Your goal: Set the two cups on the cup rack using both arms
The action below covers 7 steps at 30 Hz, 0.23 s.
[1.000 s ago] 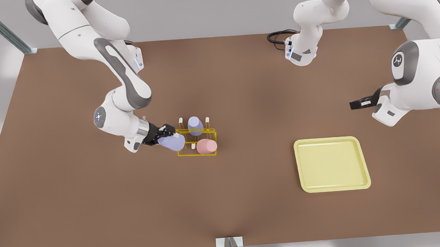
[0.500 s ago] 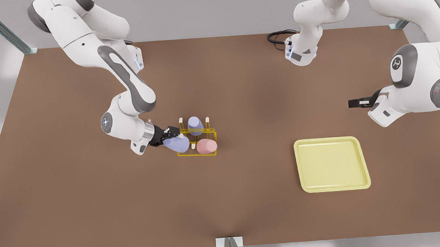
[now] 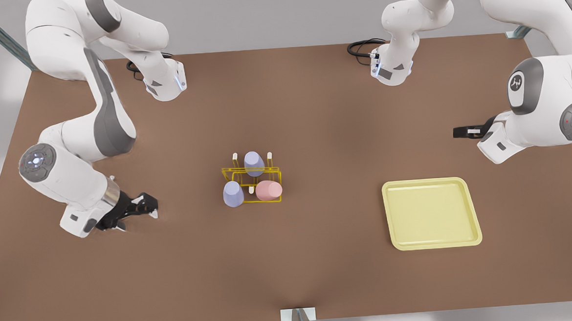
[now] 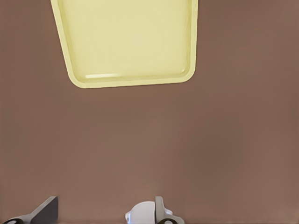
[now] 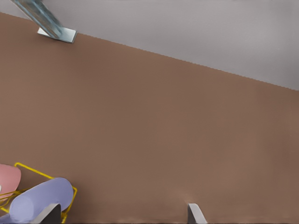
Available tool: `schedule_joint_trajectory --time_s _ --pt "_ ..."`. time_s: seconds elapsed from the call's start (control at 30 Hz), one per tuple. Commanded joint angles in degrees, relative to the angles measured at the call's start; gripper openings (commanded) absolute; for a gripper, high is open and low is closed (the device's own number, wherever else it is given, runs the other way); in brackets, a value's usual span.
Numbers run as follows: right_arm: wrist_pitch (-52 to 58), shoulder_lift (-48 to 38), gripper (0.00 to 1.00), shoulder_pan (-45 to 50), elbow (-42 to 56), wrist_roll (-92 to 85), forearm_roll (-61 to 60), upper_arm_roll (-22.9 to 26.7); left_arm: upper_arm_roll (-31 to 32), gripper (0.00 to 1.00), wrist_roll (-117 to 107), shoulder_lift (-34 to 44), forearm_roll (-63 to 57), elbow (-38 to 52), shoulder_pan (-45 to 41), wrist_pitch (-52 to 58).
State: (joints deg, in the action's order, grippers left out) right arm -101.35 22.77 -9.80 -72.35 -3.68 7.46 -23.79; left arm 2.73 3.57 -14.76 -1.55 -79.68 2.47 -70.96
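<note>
Now all three cups sit on the rack (image 3: 252, 184); right gripper (image 3: 136, 207) open near it, left gripper (image 3: 465, 132) fingers parted above the table beyond the tray (image 4: 126, 80), waiting.

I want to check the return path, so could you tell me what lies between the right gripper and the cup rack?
Bare brown table in the front view, between the right gripper and the cup rack.

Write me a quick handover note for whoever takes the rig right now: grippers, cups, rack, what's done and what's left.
Right gripper: open, empty, off the rack on the front view's left.
Left gripper: waiting above the table beyond the tray, fingers open, empty.
Cups: pink cup, one lavender cup at the rack's back and another lavender cup at its front corner, all on the rack.
Done: cups appear placed.
Left: confirm the front lavender cup sits on its peg.
</note>
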Motion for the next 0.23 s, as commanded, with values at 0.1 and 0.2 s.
schedule_joint_trajectory --time_s 0.1,0.2 --pt "24.09 -16.87 1.00 6.81 -10.96 10.80 -3.33 14.39 -0.01 1.00 3.20 -0.27 -0.12 -0.04 0.34 0.21" --pt "23.56 -18.02 1.00 6.81 -11.76 9.92 -3.77 16.41 -0.01 1.00 3.20 -0.27 -0.12 -0.04 0.34 0.21"
